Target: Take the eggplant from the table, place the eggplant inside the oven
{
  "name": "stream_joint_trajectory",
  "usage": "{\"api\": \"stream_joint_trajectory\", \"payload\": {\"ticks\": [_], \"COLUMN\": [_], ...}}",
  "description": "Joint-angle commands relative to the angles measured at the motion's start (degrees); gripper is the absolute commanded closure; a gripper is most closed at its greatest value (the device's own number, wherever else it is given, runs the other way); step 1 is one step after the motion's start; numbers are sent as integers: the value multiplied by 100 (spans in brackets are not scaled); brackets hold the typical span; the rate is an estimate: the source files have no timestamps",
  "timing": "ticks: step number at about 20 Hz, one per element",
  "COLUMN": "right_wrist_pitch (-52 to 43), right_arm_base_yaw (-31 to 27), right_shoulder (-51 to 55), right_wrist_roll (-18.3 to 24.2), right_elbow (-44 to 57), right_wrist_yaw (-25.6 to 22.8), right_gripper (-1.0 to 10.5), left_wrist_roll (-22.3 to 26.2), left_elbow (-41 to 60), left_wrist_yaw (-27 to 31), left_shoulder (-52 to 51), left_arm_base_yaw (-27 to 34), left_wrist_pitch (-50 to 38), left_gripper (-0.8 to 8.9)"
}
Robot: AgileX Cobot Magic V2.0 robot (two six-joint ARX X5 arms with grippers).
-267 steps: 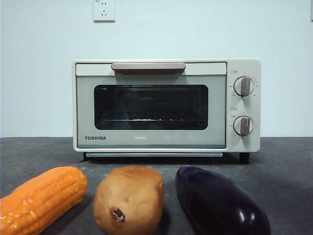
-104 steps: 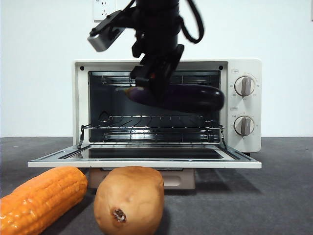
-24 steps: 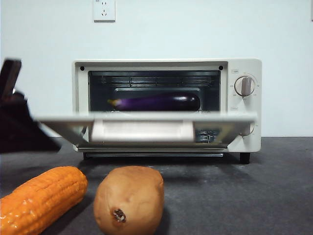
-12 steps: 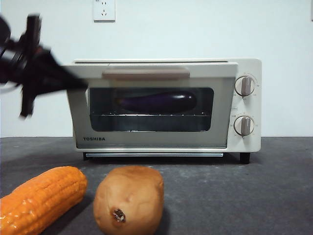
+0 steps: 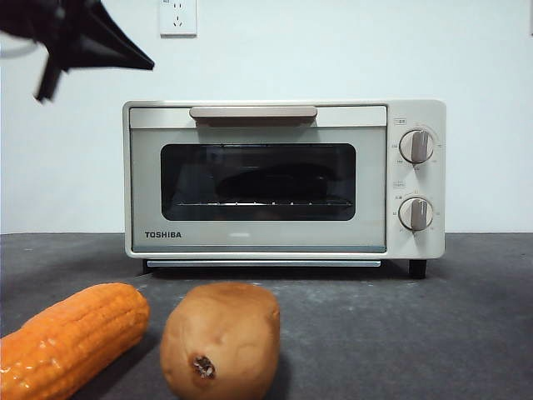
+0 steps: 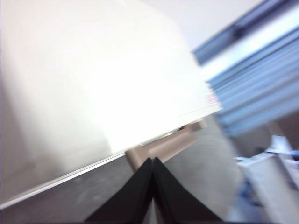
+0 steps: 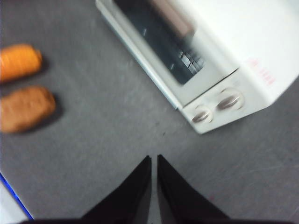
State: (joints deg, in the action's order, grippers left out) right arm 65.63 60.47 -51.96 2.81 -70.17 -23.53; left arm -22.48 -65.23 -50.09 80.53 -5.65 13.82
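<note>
Purple and long, the dark eggplant (image 5: pixel 265 181) shows only as a dim shape behind the dark glass window of the cream boxy oven (image 5: pixel 283 179). It lies on the wire rack inside, and the oven door with its bar handle (image 5: pixel 252 112) is shut. So the eggplant is already where the task wants it.

I think the only step left is for the arms to back off. To do that well, the left arm should lift up and away from the oven without bumping the handle or the top, and both arms should stay clear of the food in front.

The left gripper (image 6: pixel 153 161) has its two black jaws pressed together and holds nothing. Its own camera shows it just above the oven's pale top, near the handle. From the front it looks like the black tip at the top corner (image 5: pixel 96 37), high above the oven. The eggplant is well apart from it, behind the glass.

The right gripper (image 7: pixel 153 159) moves high over the flat dark grey table (image 7: pixel 117 130), jaws nearly together with a thin gap, holding nothing.

An orange bumpy corn cob (image 5: pixel 71 337) and a brown round potato (image 5: pixel 220 340) sit on the table in front of the oven.
</note>
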Motion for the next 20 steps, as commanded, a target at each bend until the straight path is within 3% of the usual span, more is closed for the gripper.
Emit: {"api": "stream_joint_trajectory", "payload": {"ticks": [1,5,9,11,13,16,20], "right_wrist_pitch": [-323,-975,-1676,-2050,-2712,-3873,-4992], "right_arm_base_yaw": [-66,-409,-1012,-1379,-1971,-2745,-3195], "right_shoulder": [-42,-42,-39,-39,-7,385,1178], "right_wrist_roll": [219,286,361,363,48,-260,-289], "right_elbow": [439,1115,1641,1862,2197,2846,3746], "right_wrist_yaw": [17,122,944,1460,1993,2057,2013], "right_gripper": [942,942,942,942,942,942,942], "left_wrist_roll": [1141,1805,1902,1832,1639,1266,986], "left_elbow": [-105,-92,87,317,890,2109,3342], "left_wrist_yaw": [1467,3178,4183,4581,5086,5783,5958], "left_shoulder": [-625,-1384,-2057,-2380,-2870,-3644,-4360], "left_arm_base_yaw": [-308,-896,-1521,-1779,-2127,-2413,-2448], "left_wrist_pitch": [870,1858,2090,1996,1681,999,160], "left_gripper": [809,809,809,809,809,810,810]}}
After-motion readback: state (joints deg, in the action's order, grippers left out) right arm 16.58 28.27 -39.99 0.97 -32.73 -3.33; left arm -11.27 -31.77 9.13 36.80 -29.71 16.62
